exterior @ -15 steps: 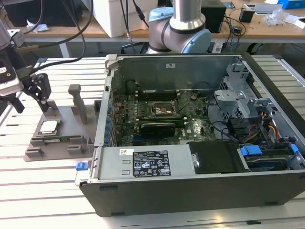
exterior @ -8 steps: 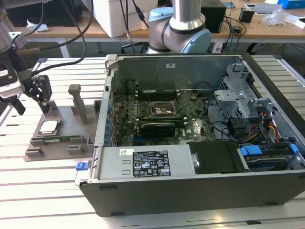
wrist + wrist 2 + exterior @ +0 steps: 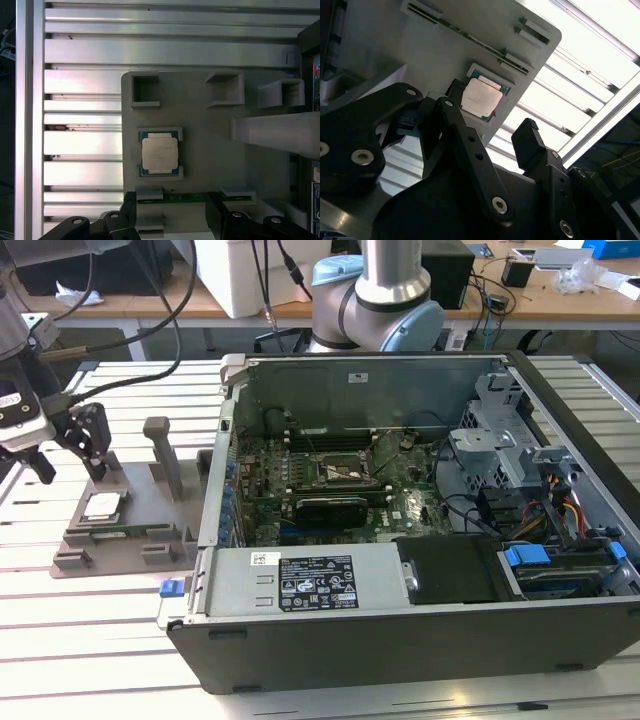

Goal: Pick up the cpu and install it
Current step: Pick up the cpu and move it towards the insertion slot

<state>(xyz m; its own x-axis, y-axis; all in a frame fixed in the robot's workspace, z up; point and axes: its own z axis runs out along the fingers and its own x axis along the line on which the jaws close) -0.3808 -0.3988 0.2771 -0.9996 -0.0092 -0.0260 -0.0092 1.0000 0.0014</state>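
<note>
The cpu [image 3: 103, 505], a small square chip with a pale metal top, lies flat in a recess of the grey moulded tray [image 3: 140, 540] at the exterior view's left. My gripper [image 3: 70, 468] hangs above the tray's far-left end, open, with nothing between its black fingers. In the first wrist view the cpu [image 3: 159, 153] sits in its green-edged seat on the tray [image 3: 205, 150], apart from my gripper [image 3: 171, 212]. In the second wrist view my gripper [image 3: 492, 112] has the cpu [image 3: 480, 97] beyond the gap between its fingers. The motherboard socket [image 3: 345, 472] lies inside the open computer case [image 3: 400, 640].
The tray carries upright posts [image 3: 165, 455] and square pockets [image 3: 145, 90]. A long black expansion card [image 3: 330, 508] sits just in front of the socket. Cables and drive bays [image 3: 540, 510] crowd the case's right side. The arm's base [image 3: 375, 290] stands behind the case on the slatted aluminium table [image 3: 100, 640].
</note>
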